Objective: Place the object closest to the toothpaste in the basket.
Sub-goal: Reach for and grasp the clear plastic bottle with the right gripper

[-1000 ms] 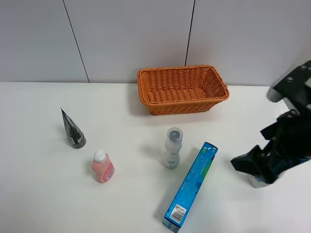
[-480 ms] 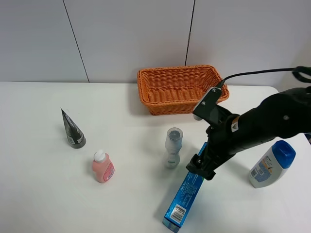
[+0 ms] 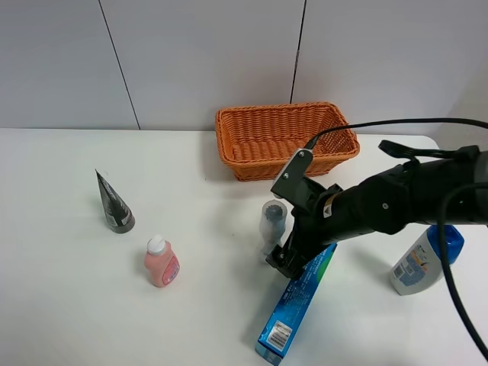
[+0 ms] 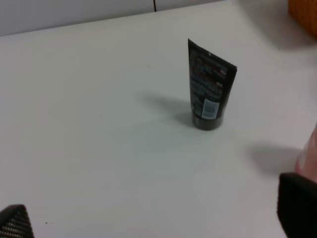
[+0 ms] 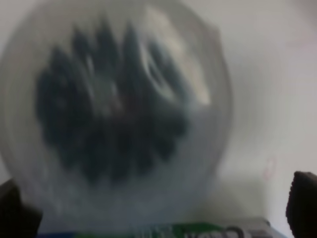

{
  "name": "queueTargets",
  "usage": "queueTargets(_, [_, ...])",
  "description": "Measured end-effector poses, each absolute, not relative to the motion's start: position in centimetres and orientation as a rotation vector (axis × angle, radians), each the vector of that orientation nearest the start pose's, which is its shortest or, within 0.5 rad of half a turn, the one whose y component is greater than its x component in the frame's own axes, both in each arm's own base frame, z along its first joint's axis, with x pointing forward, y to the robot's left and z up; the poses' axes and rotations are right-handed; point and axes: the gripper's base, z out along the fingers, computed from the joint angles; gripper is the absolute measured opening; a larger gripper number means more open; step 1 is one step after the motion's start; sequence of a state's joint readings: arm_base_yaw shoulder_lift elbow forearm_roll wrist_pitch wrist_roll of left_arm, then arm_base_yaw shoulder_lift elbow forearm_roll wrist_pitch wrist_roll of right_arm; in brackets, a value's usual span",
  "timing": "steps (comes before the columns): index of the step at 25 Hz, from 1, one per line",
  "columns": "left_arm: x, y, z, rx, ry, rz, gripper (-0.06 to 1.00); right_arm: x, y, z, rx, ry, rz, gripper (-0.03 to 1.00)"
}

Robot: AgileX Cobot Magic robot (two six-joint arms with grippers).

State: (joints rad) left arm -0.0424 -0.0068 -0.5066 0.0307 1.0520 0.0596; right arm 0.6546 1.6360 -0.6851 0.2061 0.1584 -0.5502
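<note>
The clear bottle [image 3: 271, 227] stands upright at centre frame in the exterior high view. It is just beside the upper end of the toothpaste box [image 3: 296, 303], which is laid diagonally toward the lower centre. The right gripper [image 3: 280, 259] is positioned low at the bottle's base, over the box's upper end. In the right wrist view the bottle's ribbed cap fills the frame, blurred. Two dark fingertips [image 5: 303, 203] are seen at the lower corners, spread wide to either side. Contact with the bottle appears not to be made, though this cannot be confirmed. The basket [image 3: 229, 122] is set at upper centre, well apart from the bottle. The left gripper [image 4: 156, 213] is shown only in the left wrist view, its fingers spread apart above the table [image 4: 89, 124]. The black tube [image 4: 207, 94] stands upright right of centre.
</note>
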Motion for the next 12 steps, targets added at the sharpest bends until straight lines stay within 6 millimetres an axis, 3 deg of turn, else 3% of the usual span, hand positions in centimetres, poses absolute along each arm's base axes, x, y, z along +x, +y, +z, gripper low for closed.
queueTargets(3, [-0.63,0.27,27.98,0.102,2.020,0.047,0.99,22.46,17.91,14.15,-1.264,2.266,0.150,0.99])
queueTargets(12, [-0.63,0.27,27.98,0.102,2.020,0.048,0.99,22.97,18.40,14.53,-1.219,2.188,0.146,0.99])
